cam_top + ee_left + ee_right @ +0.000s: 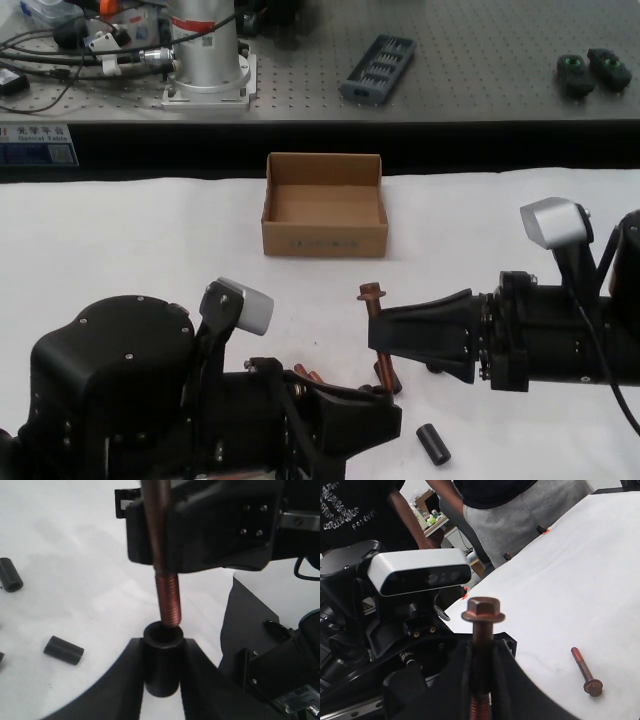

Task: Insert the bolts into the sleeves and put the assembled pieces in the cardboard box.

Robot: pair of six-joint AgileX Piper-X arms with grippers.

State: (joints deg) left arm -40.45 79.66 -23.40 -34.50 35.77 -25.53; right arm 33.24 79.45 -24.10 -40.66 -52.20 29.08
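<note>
Bolt (pixel 482 612) clamped in the right gripper (pixel 481 660) meets the mouth of a sleeve (pixel 161 670) pinched in the left gripper (pixel 162 650), not yet seated, while the cardboard box (pixel 325 238) sits empty and a loose sleeve (pixel 433 443) and spare bolt (pixel 585 672) wait on the white sheet (pixel 150 230).

A bolt (pixel 166 600) stands upright in the right gripper (pixel 481 652), tip at the mouth of the sleeve (pixel 161 680) held in the left gripper (pixel 162 660). The cardboard box (pixel 325 241) sits behind them on the bench (pixel 120 240); a loose sleeve (pixel 433 444) lies nearer, to the right.
</note>
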